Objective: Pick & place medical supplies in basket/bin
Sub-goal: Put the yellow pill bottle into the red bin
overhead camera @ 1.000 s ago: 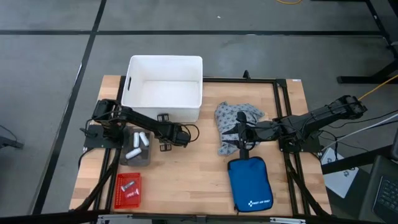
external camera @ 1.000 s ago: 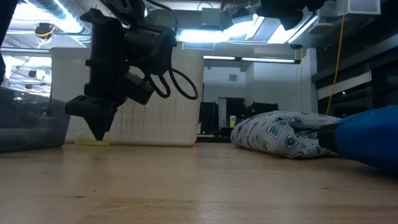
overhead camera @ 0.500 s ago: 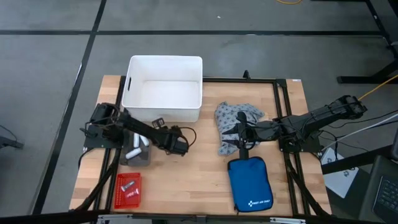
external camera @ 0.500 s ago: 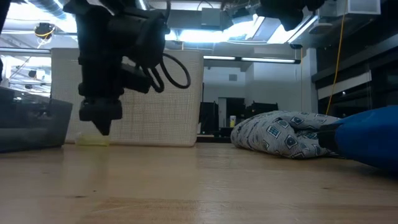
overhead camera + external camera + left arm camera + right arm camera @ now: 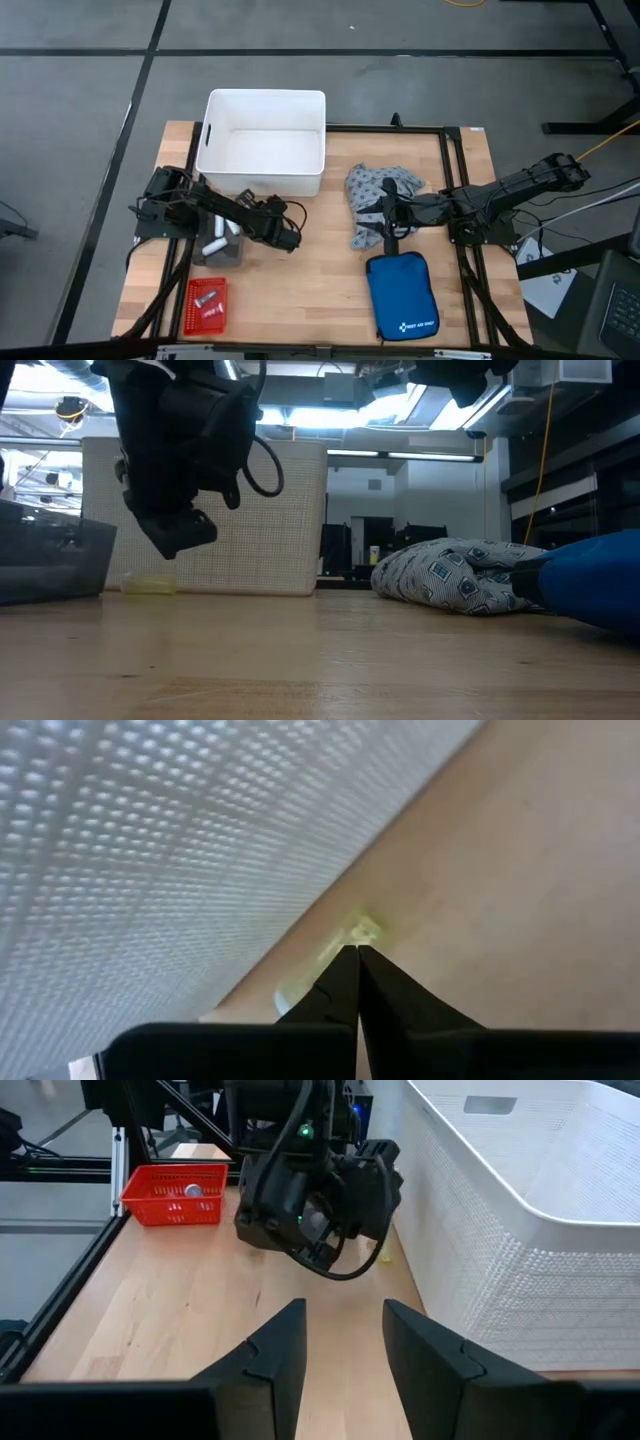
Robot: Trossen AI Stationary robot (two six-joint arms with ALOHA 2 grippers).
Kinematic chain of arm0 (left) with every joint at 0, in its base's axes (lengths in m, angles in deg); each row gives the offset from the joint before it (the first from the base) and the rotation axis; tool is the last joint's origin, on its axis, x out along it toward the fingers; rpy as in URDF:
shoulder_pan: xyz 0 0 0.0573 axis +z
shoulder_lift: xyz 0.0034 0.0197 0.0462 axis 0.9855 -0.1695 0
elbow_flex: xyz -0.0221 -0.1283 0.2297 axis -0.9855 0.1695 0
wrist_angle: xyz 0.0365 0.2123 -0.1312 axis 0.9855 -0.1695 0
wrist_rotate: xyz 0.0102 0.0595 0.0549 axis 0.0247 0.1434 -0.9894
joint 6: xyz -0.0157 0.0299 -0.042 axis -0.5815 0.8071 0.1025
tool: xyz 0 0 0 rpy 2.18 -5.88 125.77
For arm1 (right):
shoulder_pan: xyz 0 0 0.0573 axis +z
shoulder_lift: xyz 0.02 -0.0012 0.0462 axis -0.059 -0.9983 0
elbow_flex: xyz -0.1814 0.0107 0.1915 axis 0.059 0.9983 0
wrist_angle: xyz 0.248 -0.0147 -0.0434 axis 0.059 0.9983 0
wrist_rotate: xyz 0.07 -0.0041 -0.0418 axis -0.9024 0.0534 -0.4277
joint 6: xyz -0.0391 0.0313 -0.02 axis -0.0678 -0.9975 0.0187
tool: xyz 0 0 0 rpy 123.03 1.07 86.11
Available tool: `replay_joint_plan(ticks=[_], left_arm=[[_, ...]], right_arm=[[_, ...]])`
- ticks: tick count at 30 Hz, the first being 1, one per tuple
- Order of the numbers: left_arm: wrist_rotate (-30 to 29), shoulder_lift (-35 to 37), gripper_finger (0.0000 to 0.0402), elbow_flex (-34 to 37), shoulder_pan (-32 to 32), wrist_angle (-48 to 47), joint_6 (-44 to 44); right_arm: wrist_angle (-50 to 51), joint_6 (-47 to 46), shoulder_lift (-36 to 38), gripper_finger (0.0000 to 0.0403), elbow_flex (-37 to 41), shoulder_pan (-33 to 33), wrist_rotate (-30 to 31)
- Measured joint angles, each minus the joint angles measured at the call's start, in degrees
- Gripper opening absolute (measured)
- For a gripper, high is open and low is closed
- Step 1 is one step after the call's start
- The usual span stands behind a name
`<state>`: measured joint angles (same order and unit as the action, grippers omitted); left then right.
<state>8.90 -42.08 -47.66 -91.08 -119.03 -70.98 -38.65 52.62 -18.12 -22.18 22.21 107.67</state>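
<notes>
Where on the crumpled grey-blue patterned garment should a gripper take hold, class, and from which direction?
Grip a raised fold near the top of the garment, coming straight down from above. It lies as a soft, bunched heap on the table, so its humped ridges offer cloth to pinch, whereas its edges lie flat. The right gripper, open, already sits over it.

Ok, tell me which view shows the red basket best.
The high view: the red basket lies whole at the table's near left corner, small items visible inside. The right wrist view shows it side-on, far off, to the left of the left arm. Low and left wrist views miss it.
</notes>
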Motion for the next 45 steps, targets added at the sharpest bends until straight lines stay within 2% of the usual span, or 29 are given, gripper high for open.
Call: replay_joint_plan(ticks=[7, 13, 20, 26, 31, 35, 37, 40, 43, 45], left_arm=[[-0.2, 0.0, 0.0002, 0.3, 1.3, -0.6, -4.0], [3.1, 0.0, 0.0003, 6.1, 2.4, 0.9, -9.8], [1.9, 0.1, 0.0001, 9.0, 2.5, 1.7, -11.7], [4.8, 0.2, 0.0002, 9.0, 3.5, 5.5, -8.8], [12.7, 0.1, 0.0002, 9.1, 3.9, 11.9, -5.1], [16.3, 0.0, 0.0003, 5.2, -0.1, 11.6, -5.5], [15.3, -0.3, 0.0003, 0.3, -2.6, 11.7, -5.9], [10.6, 0.1, 0.0003, -6.7, -6.4, 8.2, -3.9], [2.2, -0.2, 0.0003, -13.1, -9.3, 7.6, -0.4], [-4.6, 0.0, 0.0002, -15.5, -9.5, 3.5, -0.2]], right_arm=[[0.2, 0.2, 0.0, 0.0135, 0.0, 0.0, -0.2], [0.7, 0.4, 0.0, 0.0135, 0.0, 0.0, -0.5], [0.7, 0.9, 0.0, 0.0135, 0.0, 0.0, -0.4], [0.7, 0.7, 0.0, 0.0135, 0.0, 0.0, -0.5], [0.7, 0.3, 0.0, 0.0135, 0.0, 0.0, -1.2], [0.7, 0.3, 0.0, 0.0135, 0.0, 0.0, -3.4], [0.9, 0.3, 0.0, 0.0135, 0.0, 0.0, -3.5], [0.9, 0.4, 0.0, 0.0135, 0.0, 0.0, -3.4], [1.0, 0.5, 0.0, 0.0135, 0.0, 0.0, -3.4], [1.1, 0.6, 0.0, 0.0135, 0.0, 0.0, -3.4]])
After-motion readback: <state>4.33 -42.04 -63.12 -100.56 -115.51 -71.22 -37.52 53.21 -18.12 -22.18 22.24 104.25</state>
